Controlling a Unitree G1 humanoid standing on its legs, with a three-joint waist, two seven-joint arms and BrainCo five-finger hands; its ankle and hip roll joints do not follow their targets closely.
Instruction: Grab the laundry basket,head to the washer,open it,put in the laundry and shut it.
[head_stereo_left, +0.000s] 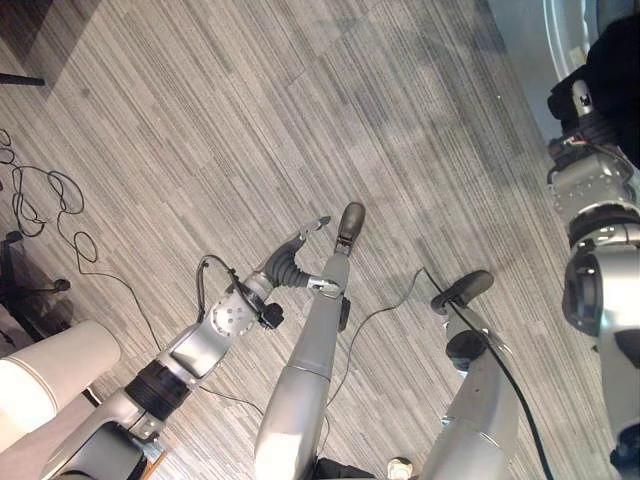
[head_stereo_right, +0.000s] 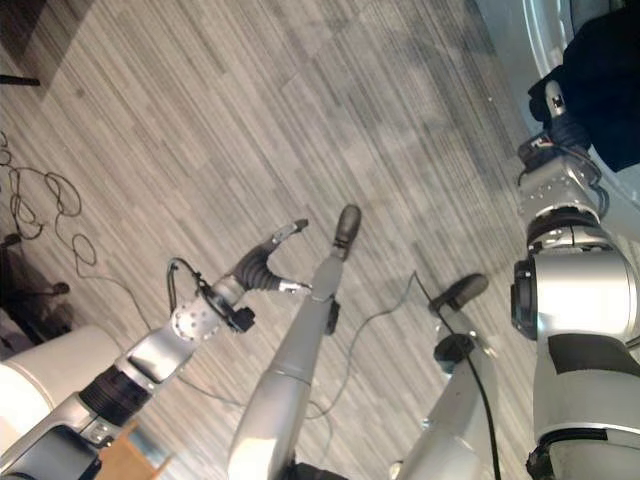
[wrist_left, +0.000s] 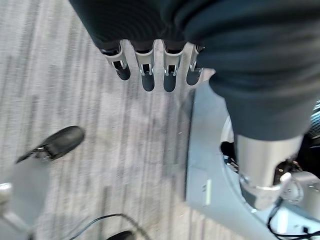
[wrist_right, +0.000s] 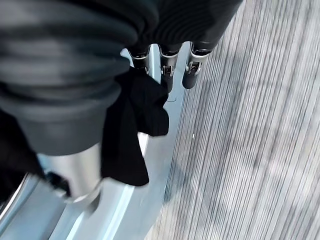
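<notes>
My right hand (head_stereo_right: 558, 112) is raised at the far right against the washer (head_stereo_right: 538, 30), whose pale curved rim shows in the top right corner. A black garment (head_stereo_right: 602, 80) bunches at that hand. In the right wrist view the black garment (wrist_right: 136, 125) hangs between the thumb and the fingers (wrist_right: 192, 70), in front of the washer's pale front (wrist_right: 150, 205). My left hand (head_stereo_left: 288, 264) hangs low over the floor with its fingers (wrist_left: 145, 72) straight and nothing in it. The washer's pale base (wrist_left: 207, 175) lies beyond it.
Grey striped carpet (head_stereo_left: 250, 110) covers the floor. A white rounded object (head_stereo_left: 50, 372) sits at the lower left. Thin black cables (head_stereo_left: 45, 205) and a dark stand foot (head_stereo_left: 30, 285) lie along the left edge.
</notes>
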